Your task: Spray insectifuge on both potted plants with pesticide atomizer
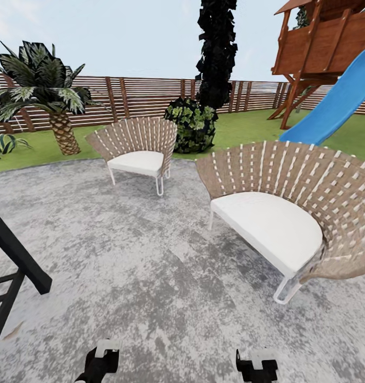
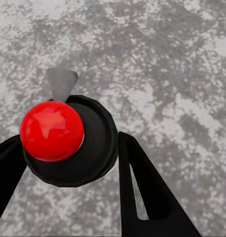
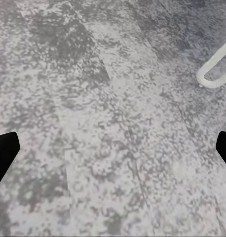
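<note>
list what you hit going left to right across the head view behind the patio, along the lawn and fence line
palm tree → far woven chair → round dark bush → tall dark tree → wooden play tower → blue slide

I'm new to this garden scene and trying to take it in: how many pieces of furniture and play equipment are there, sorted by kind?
Woven chairs with white cushions: 2 (far one, near one)
Wooden play towers: 1
Blue slides: 1
Black-framed pieces: 1 (at the left edge)
Total: 5
</note>
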Motion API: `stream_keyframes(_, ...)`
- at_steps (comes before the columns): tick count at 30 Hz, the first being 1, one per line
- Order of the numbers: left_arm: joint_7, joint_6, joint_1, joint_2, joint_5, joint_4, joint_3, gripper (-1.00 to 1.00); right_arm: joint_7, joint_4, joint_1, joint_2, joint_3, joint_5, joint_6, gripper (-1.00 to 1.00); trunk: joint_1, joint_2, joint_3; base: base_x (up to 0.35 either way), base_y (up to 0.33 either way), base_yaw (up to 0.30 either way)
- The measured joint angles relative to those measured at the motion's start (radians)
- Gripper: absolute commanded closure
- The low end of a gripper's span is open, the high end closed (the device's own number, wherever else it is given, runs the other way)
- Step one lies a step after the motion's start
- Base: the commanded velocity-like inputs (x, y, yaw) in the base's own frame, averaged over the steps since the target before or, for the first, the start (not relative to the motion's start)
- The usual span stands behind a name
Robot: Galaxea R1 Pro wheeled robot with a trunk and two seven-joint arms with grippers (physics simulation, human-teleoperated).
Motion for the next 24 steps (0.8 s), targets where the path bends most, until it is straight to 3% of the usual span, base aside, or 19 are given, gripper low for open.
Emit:
stream_keyframes(12, 0.0, 0.0, 0.0, 0.0, -0.001, 0.0, -0.001, 1.0, 0.0, 0.001, 0.0, 0.0, 0.0, 0.0, 0.0, -1.0, 0.0, 0.0, 0.0, 0.34, 0.0, 0.101)
stream_keyframes(24, 0.0, 0.0, 0.0, 0.0, 0.0, 0.0, 0.0, 1.0, 0.0, 0.002, 0.0, 0.0, 0.0, 0.002, 0.0, -1.0, 0.0, 0.0, 0.0, 0.34, -0.064, 0.264)
